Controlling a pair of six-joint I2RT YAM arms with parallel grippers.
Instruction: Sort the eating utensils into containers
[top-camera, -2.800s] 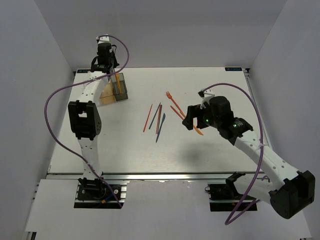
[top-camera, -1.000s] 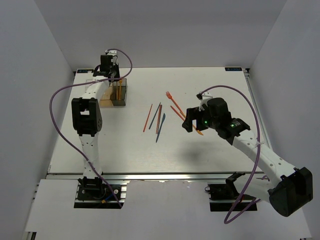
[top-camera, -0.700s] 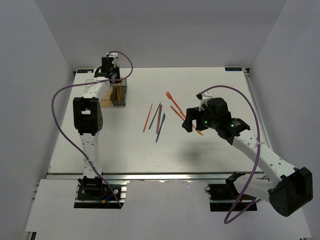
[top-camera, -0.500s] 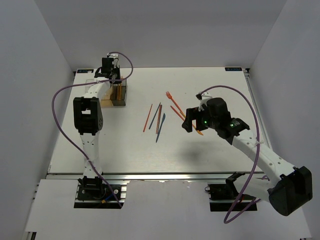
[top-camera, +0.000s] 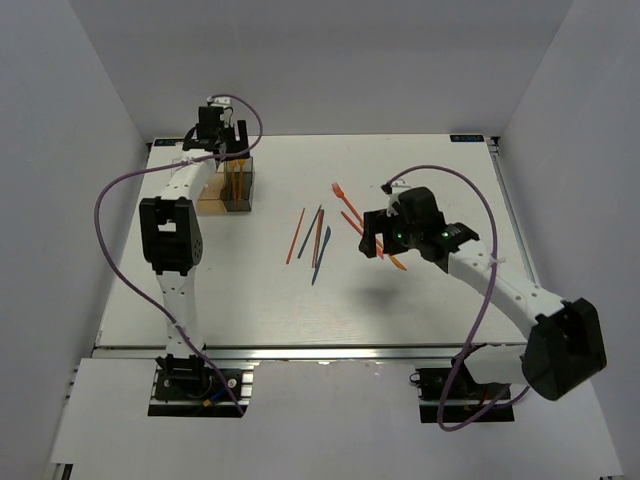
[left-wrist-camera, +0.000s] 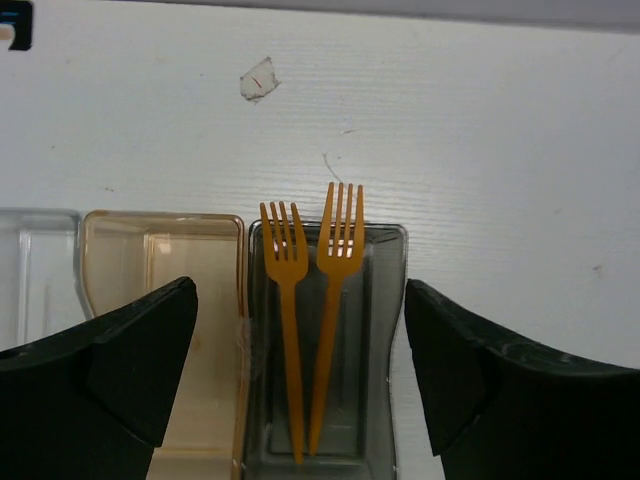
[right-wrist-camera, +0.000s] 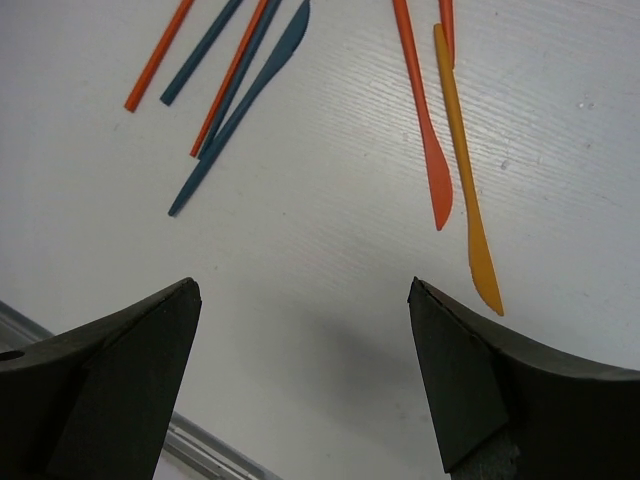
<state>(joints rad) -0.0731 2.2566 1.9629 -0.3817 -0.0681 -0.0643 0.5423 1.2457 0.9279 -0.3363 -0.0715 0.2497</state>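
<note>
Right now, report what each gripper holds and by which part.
Nothing is held. The left gripper stands open above two orange forks in the dark grey box; the right gripper hangs open near loose knives.

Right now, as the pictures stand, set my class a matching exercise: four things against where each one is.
1 orange forks
2 dark blue knife
3 yellow knife
4 left gripper

a on the table beside the red knife
b open above the grey box
c inside the grey box
d on the table beside thin sticks

Pairs: 1c, 2d, 3a, 4b
</note>
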